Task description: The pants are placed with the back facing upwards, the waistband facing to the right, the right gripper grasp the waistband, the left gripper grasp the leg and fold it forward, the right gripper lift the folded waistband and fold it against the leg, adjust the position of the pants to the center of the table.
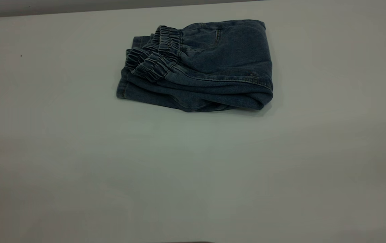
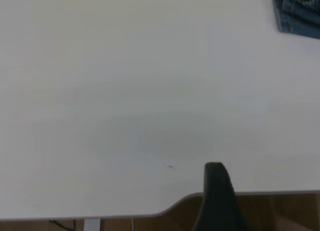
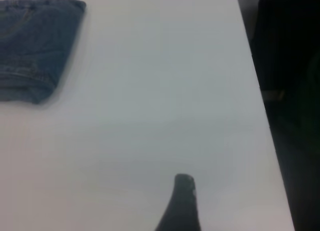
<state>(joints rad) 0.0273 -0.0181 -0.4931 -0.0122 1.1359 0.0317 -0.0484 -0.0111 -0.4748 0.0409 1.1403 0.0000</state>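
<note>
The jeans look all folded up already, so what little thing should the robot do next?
Probably nudge the folded pants toward the table's middle: they lie in its far half. Both claws are parked clear, the left claw and right claw over bare table near its edges, touching nothing.

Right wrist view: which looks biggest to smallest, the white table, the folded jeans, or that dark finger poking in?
1. Table, filling most of the picture.
2. Folded jeans, only partly in frame.
3. Dark finger, though it is close to the camera, so its true size is unsure.
</note>
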